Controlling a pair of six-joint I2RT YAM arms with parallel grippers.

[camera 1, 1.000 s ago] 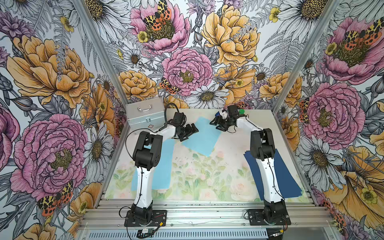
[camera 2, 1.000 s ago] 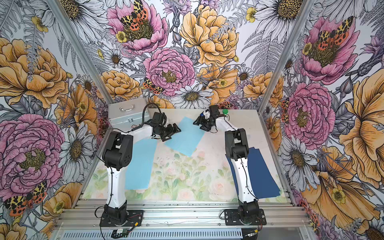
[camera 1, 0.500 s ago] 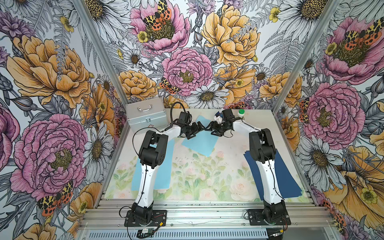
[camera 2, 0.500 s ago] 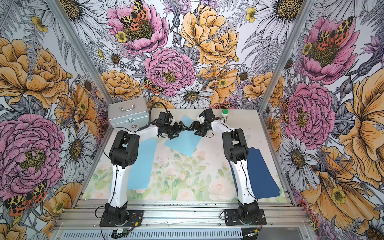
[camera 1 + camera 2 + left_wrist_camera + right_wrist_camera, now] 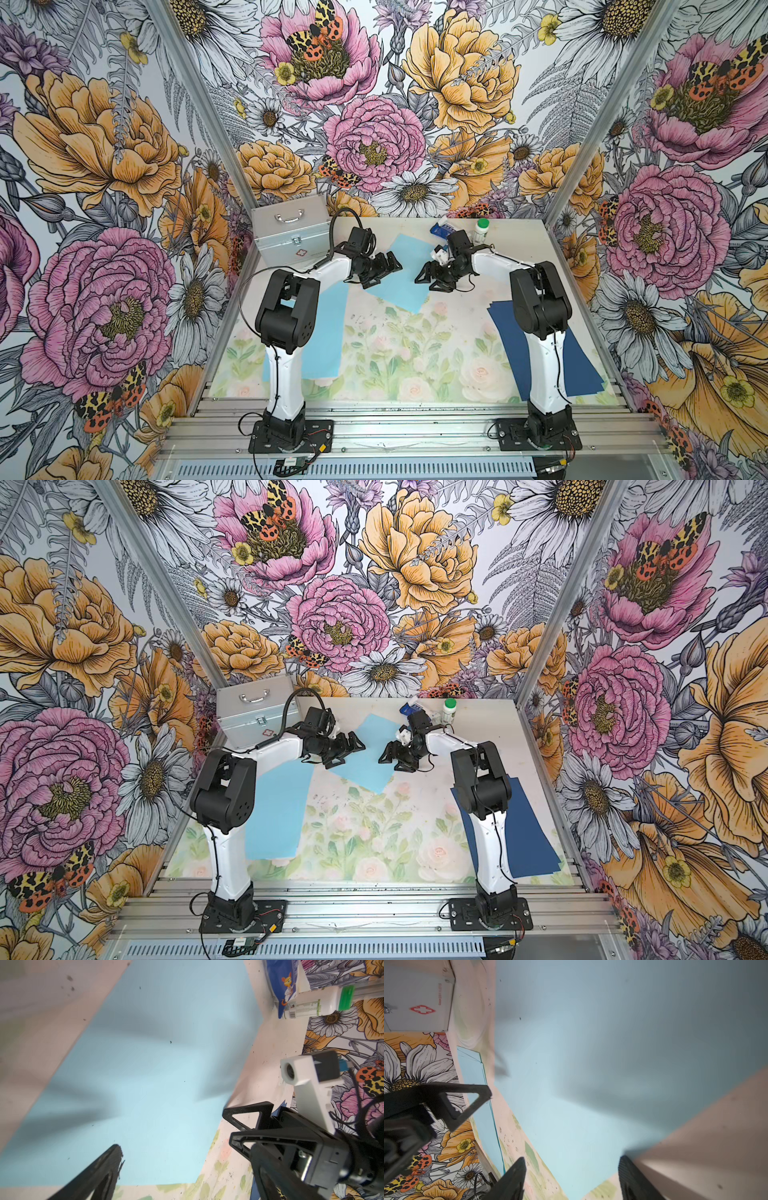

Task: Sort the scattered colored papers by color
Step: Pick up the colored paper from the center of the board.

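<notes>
The left gripper (image 5: 388, 266) is spread wide, the right gripper (image 5: 428, 279) partly spread; both are empty, facing each other over the light blue sheet (image 5: 399, 277) at mid-table; its long axis lies diagonal, a corner toward the back wall.

Red cross outline on silver case (image 5: 422, 1009)
</notes>
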